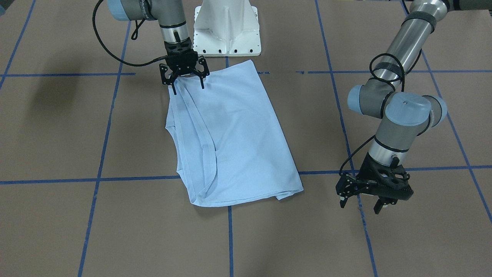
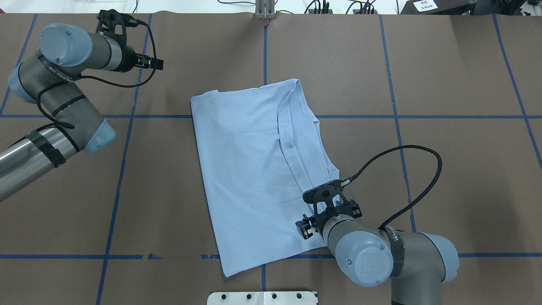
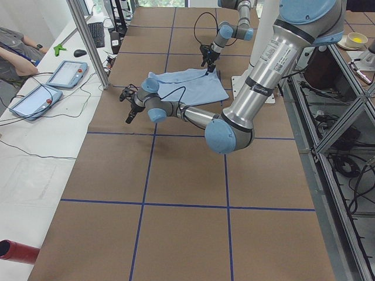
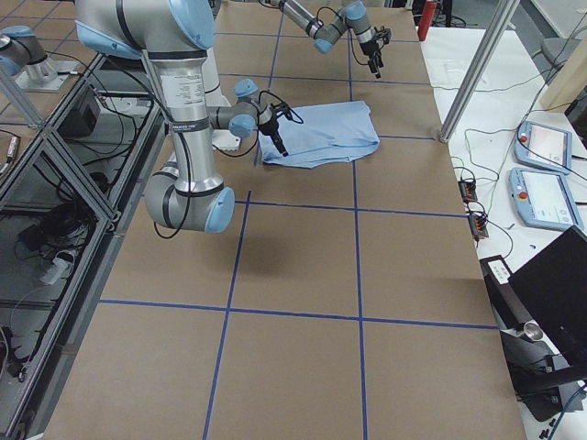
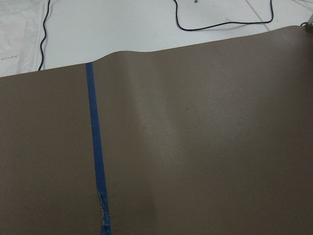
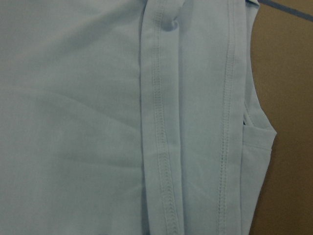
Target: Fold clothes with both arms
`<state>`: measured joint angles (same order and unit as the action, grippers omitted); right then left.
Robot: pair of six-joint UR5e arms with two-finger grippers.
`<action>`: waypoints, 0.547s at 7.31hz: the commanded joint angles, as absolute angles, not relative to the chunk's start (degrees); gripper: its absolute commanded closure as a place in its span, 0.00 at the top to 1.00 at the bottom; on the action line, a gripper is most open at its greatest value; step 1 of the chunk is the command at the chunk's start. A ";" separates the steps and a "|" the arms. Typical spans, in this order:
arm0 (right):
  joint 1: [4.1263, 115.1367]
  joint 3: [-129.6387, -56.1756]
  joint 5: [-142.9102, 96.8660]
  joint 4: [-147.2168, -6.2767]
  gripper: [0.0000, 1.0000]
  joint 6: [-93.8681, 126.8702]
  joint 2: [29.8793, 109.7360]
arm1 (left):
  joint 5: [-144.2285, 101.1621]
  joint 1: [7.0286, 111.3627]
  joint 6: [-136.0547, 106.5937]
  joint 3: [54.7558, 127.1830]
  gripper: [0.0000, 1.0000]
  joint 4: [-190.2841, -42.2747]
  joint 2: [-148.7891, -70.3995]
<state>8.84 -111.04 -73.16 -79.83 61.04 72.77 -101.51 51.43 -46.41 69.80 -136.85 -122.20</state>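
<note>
Table [image 1: 57, 134]: bare brown paper on every side of the T-shirt [image 1: 234, 130], with wide lanes toward both ends.

Obstacles:
- White pedestal base [image 1: 226, 27] stands just behind the shirt's robot-side edge, leaving only a narrow gap.
- Right gripper [image 1: 188, 86], fingers spread, sits over the shirt corner by the base. Its arm and looping cable [image 2: 440, 165] overhang the table on the robot's right of the shirt.
- Left gripper [image 1: 360, 206], fingers apart, is off the cloth near its far corner, with a clear strip of table between.
- Metal post [image 2: 265, 8] stands at the far table edge.
</note>
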 commanded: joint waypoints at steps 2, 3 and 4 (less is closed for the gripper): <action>7.64 -111.88 -72.95 -79.89 0.52 60.56 74.44 | -101.51 51.24 -46.58 69.70 1.00 -136.85 -122.17; 7.73 -112.23 -72.78 -79.89 0.47 60.47 74.36 | -101.51 51.24 -46.58 69.70 1.00 -136.85 -122.17; 8.08 -112.24 -72.77 -79.81 0.46 60.38 74.36 | -101.43 51.24 -46.58 69.70 1.00 -136.85 -122.17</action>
